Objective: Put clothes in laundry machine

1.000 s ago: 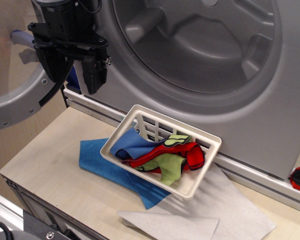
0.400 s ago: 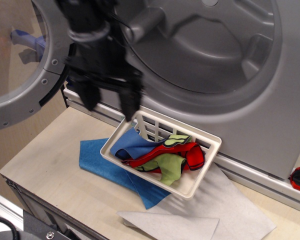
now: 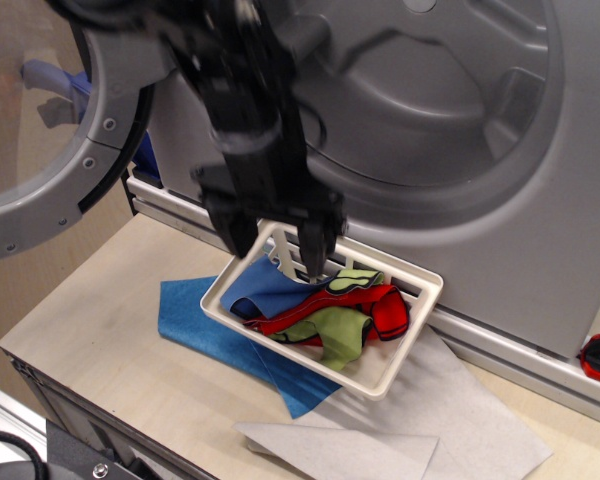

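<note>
1. In front of the laundry machine [image 3: 460, 110], on the pale wooden table [image 3: 110, 350], sits a white slotted basket [image 3: 385, 375] that holds the clothes [image 3: 325, 310].
2. The clothes form a low bundle: a blue piece at the end of the basket farthest from the machine's lower right corner, a red piece with dark edging across the middle, and lime-green pieces over and under it.
3. The bundle's long axis follows the basket's long side, running from upper left to lower right, roughly along the machine's front.
4. The claw [image 3: 273, 240] hangs over the basket's left end, directly before the drum mouth; its two dark fingers [image 3: 314, 245] point down and stand apart, with nothing between them. It is blurred.
5. One finger tip is over the basket's inside; the other is just outside its left corner. I cannot tell whether either touches.
6. The round door [image 3: 50, 130] stands open, left of the drum mouth.
7. A flat blue cloth [image 3: 195, 325] and pale grey sheets [image 3: 450, 410] lie under and beside the basket.
</note>
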`<act>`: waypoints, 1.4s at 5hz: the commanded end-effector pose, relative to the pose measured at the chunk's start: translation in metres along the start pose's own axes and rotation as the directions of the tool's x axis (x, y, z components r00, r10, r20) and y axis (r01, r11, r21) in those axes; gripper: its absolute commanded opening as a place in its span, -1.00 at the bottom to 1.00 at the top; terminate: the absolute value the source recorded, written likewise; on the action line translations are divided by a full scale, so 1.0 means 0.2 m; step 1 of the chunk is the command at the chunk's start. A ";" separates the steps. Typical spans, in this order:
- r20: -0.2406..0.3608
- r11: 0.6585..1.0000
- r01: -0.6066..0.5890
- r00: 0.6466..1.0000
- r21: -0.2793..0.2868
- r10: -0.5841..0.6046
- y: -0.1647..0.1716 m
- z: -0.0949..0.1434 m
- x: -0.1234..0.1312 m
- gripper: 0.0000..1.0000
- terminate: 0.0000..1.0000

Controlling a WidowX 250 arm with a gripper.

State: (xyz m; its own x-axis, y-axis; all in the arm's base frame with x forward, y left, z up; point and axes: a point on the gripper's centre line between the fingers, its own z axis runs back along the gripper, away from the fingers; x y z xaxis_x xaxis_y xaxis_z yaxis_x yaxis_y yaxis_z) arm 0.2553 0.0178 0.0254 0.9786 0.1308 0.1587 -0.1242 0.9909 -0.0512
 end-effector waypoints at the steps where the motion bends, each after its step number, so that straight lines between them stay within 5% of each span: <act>1: 0.056 0.996 0.029 0.998 0.081 -0.033 0.03 -0.10 0.06 1.00 -1.00; 3: -0.004 0.999 0.020 1.000 0.031 -0.020 0.05 -0.18 0.08 1.00 -1.00; 5: -0.002 0.995 0.009 1.000 0.096 -0.009 0.08 -0.28 0.10 1.00 -1.00; 6: 0.027 0.991 0.051 0.998 0.124 -0.055 0.07 -0.25 0.09 -1.00 -1.00; 7: 0.094 0.970 0.073 0.991 0.230 -0.097 0.05 -0.16 0.09 -1.00 -1.00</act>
State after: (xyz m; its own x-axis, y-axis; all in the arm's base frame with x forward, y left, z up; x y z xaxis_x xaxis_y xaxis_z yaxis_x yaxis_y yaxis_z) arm 0.2662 0.0262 -0.0183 0.9794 0.0478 0.1961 -0.0844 0.9796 0.1825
